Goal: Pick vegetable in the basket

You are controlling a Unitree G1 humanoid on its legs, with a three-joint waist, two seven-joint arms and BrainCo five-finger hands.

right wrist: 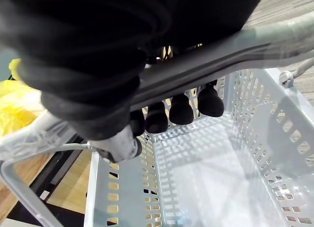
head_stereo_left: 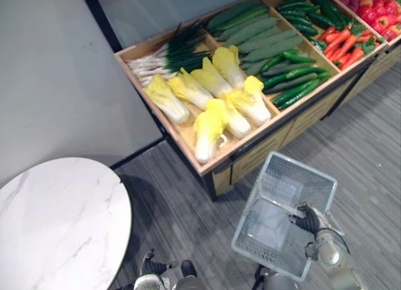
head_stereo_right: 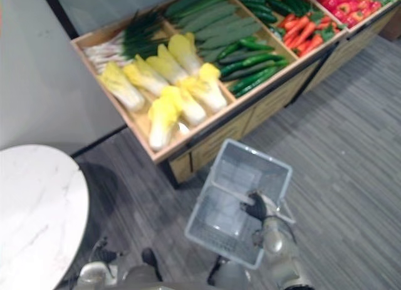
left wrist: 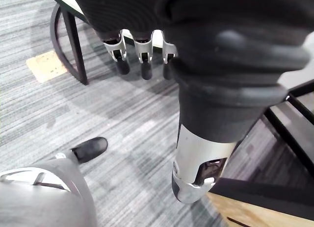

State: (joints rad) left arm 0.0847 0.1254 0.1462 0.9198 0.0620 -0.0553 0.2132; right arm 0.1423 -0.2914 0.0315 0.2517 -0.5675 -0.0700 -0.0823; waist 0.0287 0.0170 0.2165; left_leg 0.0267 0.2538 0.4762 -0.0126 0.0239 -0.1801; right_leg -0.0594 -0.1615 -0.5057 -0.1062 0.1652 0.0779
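Since my right hand (head_stereo_left: 307, 220) is curled round the handle (right wrist: 235, 50) of the empty basket (head_stereo_left: 285, 171) and the napa cabbages (head_stereo_left: 210, 124) sit in the wooden bin (head_stereo_left: 183, 134) beyond it, I'd hold the basket level, close in, and reach with my slack-fingered left hand (left wrist: 142, 50).

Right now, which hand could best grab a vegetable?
Probably the left hand: it hangs free with relaxed fingers, while the right hand is curled round the handle of the empty basket.
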